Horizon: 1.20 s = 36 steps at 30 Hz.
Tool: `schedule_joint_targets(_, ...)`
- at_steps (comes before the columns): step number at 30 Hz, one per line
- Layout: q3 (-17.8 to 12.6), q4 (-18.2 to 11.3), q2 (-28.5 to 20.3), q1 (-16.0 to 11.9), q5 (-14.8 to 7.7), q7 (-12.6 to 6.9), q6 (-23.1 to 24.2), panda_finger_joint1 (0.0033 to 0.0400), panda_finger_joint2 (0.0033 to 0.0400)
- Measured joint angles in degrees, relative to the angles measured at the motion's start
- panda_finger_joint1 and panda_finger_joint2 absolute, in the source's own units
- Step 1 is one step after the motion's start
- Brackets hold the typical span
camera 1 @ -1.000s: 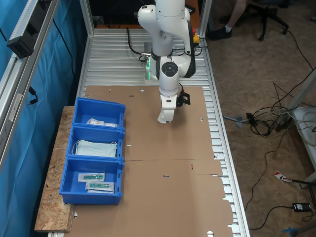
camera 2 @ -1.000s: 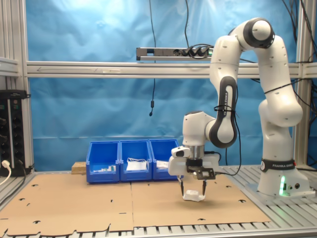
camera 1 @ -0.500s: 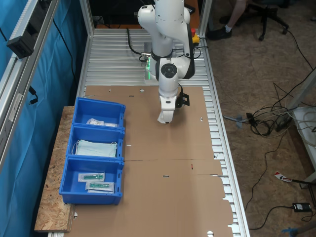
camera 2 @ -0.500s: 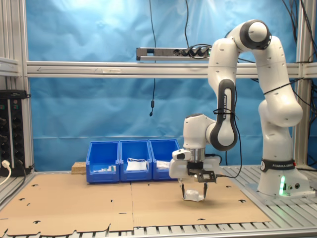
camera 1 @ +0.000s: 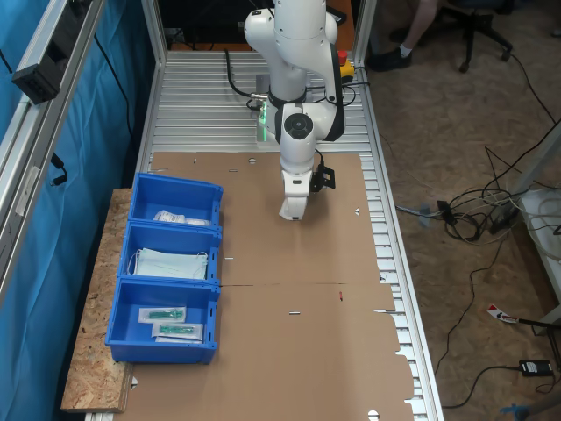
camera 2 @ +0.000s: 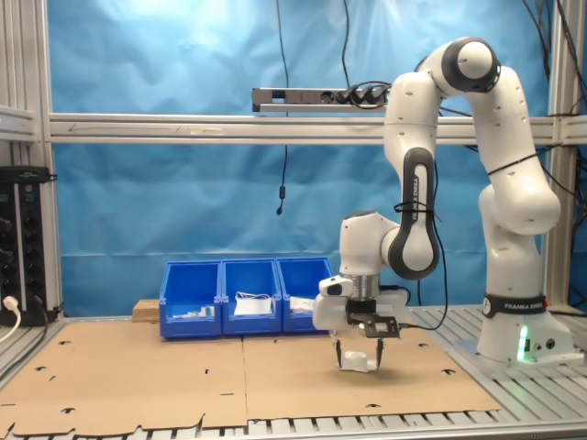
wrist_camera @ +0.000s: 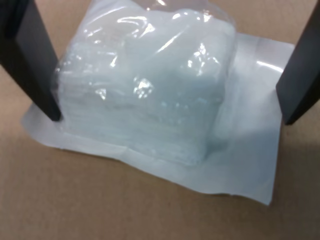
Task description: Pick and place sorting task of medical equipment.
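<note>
The medical equipment is a white translucent sealed packet [wrist_camera: 150,85] lying on the brown cardboard [camera 1: 298,298]. It shows in both exterior views [camera 1: 292,210] [camera 2: 356,364]. My gripper [wrist_camera: 171,115] is open and lowered over it, with one black finger [wrist_camera: 30,60] against one side of the packet's bulge. The other finger [wrist_camera: 300,75] stands over the flat sealed edge, a little apart from the bulge. In the second exterior view the gripper [camera 2: 358,354] sits just above the cardboard.
A row of three blue bins [camera 1: 216,263] [camera 2: 246,316] stands along the cardboard's edge at the first exterior view's left. One holds white packets [camera 1: 180,217], one blue face masks [camera 1: 171,263], one clear packets with green items [camera 1: 171,323]. The robot base [camera 2: 518,330] stands behind.
The gripper has come down a little over the packet, and the arm has shifted slightly. The packet has stayed in place.
</note>
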Motion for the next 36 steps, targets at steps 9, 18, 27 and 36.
schedule_joint_targets(9,0.0,0.0,0.0,0.0,0.0,0.00,0.2,0.0400,0.0400)
schedule_joint_targets(18,-0.1,0.0,0.0,0.0,0.0,0.00,0.2,0.0400,0.0400)
schedule_joint_targets(27,-0.5,0.0,0.0,0.0,0.0,0.00,0.2,0.0400,0.0400)
schedule_joint_targets(36,-0.7,0.0,0.0,0.0,0.0,0.00,0.2,0.0400,0.0400)
